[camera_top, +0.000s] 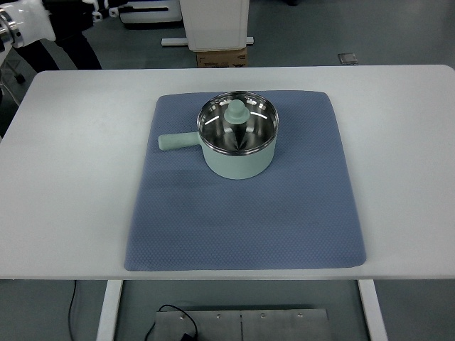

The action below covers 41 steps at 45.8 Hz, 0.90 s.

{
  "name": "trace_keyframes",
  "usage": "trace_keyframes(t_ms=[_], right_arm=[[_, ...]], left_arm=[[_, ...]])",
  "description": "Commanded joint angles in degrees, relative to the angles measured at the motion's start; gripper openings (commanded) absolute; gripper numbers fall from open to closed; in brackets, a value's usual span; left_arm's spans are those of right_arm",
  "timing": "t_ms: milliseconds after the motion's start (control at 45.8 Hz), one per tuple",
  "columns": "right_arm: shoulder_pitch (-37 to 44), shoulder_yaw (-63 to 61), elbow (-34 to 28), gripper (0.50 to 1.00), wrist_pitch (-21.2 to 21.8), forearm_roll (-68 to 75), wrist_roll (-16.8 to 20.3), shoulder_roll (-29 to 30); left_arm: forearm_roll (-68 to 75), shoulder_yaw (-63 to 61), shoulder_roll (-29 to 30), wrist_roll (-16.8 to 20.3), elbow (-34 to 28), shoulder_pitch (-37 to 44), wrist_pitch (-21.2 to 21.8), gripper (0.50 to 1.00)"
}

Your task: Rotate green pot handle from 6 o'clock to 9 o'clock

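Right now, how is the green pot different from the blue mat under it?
The green pot is round and stands up tall, while the blue mat is squarish and lies flat on the white table. The pot is pale green outside with a shiny metal inside; the mat is dull blue all over. The pot has a handle sticking out to the picture's left; the mat has none. Both sit near the middle of the table.

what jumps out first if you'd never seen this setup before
A pale green pot with a shiny steel inside sits on the far half of a blue mat on the white table, its handle pointing to the picture's left. A white robot part shows in the top left corner.
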State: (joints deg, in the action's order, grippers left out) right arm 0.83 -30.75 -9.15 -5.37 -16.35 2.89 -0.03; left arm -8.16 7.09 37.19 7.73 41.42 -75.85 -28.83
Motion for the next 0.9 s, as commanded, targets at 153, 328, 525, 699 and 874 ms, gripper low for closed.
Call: trace_keyframes(t_ms=[153, 328, 525, 699, 874], right_arm=[[0.0, 0.1, 0.0, 1.0, 0.0, 0.0, 0.0, 0.0], [0.0, 0.0, 0.0, 1.0, 0.0, 0.0, 0.0, 0.0], [0.0, 0.1, 0.0, 1.0, 0.0, 0.0, 0.0, 0.0], [0.0, 0.0, 0.0, 1.0, 0.0, 0.0, 0.0, 0.0], [0.0, 0.1, 0.0, 1.0, 0.0, -0.1, 0.0, 0.0]], left_arm=[[-12.4, 15.2, -1.8, 1.1, -10.4, 15.6, 2.5, 1.0], [-14.2, 28.1, -4.0, 1.1, -14.0, 26.4, 1.2, 1.0], [-14.2, 34.0, -7.8, 1.1, -14.6, 30.3, -0.7, 1.0], [-14.2, 34.3, -11.8, 1.3, -16.2, 30.8, -0.6, 1.0], [-14.3, 34.5, -11.9, 1.3, -17.4, 31.5, -0.7, 1.0]])
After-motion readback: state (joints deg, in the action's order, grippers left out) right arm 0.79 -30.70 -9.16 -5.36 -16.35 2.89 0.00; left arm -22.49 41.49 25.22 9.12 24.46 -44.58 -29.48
